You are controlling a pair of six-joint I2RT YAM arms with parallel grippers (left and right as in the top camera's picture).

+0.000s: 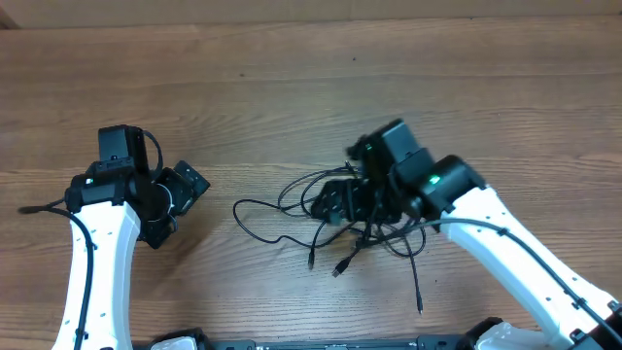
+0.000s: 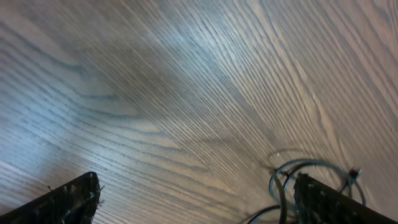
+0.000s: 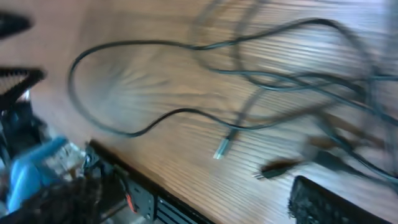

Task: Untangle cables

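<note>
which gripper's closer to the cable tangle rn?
Right. The right gripper is directly over the cables, at the knot. The left gripper hangs over bare table, clear of the nearest loop.

Black cables (image 1: 321, 216) on a brown, wood-grained table (image 1: 292, 78).

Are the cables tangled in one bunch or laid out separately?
Tangled. From overhead the cables loop and cross over each other in one clump, with only a few plug ends trailing out of it.
</note>
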